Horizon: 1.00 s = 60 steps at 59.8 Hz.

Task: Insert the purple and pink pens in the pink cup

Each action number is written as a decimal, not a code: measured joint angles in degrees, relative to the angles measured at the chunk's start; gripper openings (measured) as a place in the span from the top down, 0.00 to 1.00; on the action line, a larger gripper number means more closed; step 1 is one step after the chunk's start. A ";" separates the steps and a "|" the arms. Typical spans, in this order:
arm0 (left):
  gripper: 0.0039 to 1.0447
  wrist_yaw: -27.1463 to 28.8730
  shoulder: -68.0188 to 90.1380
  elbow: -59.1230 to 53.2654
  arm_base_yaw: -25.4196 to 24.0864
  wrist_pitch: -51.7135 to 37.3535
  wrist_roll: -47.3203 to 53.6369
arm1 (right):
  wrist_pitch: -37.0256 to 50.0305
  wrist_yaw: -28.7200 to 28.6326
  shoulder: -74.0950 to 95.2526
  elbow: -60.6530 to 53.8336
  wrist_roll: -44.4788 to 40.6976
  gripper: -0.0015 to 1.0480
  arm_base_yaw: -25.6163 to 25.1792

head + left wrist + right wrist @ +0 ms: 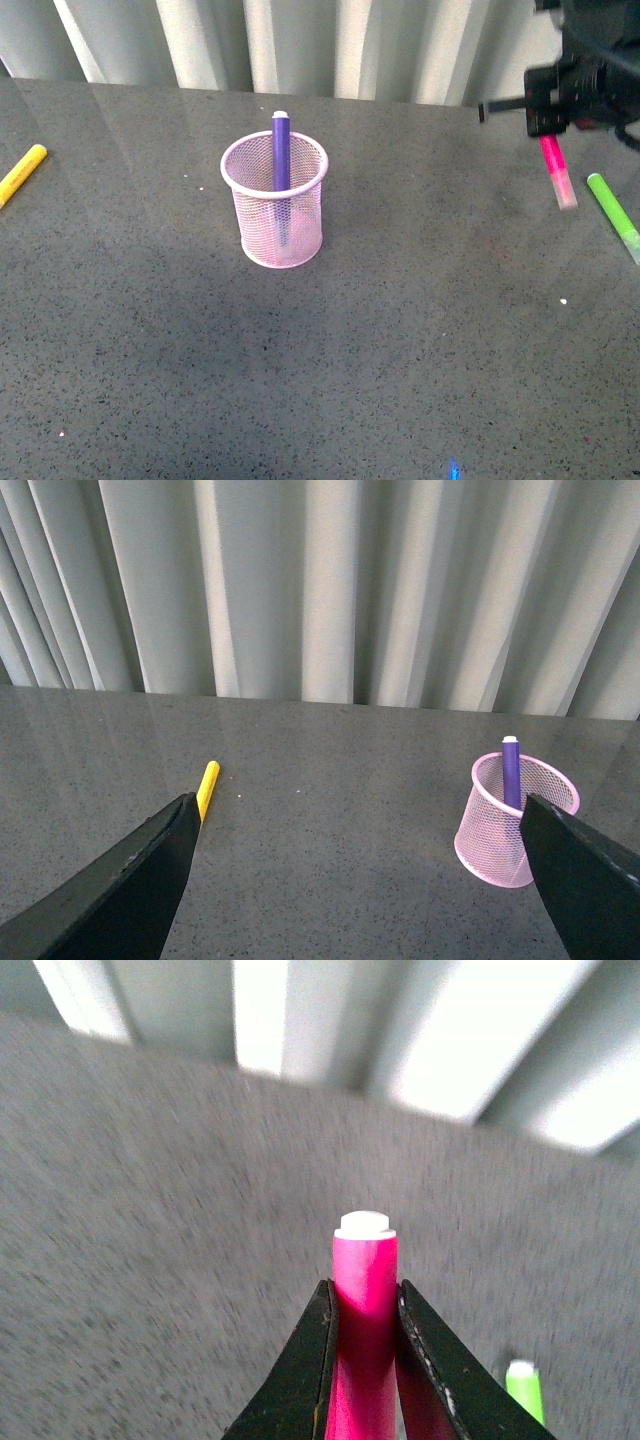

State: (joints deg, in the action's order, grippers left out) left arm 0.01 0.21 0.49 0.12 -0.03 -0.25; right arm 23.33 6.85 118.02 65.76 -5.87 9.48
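Fingers (pixel 130 880) of the left gripper (pixel 355 805) are spread wide with nothing between them; the left wrist view looks out through the gap across the dark speckled table (pixel 400 350) toward a pale curtain (pixel 300 40).

At the far left of the table, seen from the front, a yellow marker (pixel 20 172) lies flat and well apart from everything else. Left of the middle stands the pink cup (pixel 275 205), upright, its mesh wall showing what is inside. The purple pen (pixel 281 150) stands in it, nearly upright against the far side of the rim, with its white end sticking out above the rim.

Far to the right, near the back edge, the right gripper (pixel 548 130) has its fingers (pixel 310 1360) closed on the pink pen (pixel 556 172), one on each side of the barrel. The pen hangs below the gripper, slightly tilted, with its frosted cap end lowest. Whether that end touches the table cannot be told. In the right wrist view, which is blurred, a short length of pen with a white end shows past the fingertips.

Just beside the pink pen, nearer the right edge, a light green marker (pixel 612 212) lies flat on the table.
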 joint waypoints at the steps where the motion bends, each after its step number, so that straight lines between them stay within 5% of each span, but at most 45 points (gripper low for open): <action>1: 0.06 0.00 0.00 0.02 0.00 0.00 0.00 | 0.42 -0.33 -0.48 -0.04 0.00 0.89 0.20; 12: 0.06 0.00 0.00 0.00 0.00 0.00 0.00 | 9.73 -6.73 -5.84 -0.44 0.17 0.89 7.15; 34: 0.06 0.00 0.00 0.02 0.00 0.00 0.00 | 25.51 -9.38 -4.39 -1.57 -1.79 0.89 20.37; 60: 0.06 0.00 0.00 0.00 0.00 0.00 0.00 | 32.06 -7.82 2.14 -2.03 -0.28 0.89 25.03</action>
State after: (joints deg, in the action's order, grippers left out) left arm 0.01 0.21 0.49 0.12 -0.03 -0.25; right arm 55.40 -0.97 120.16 63.72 -6.15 34.50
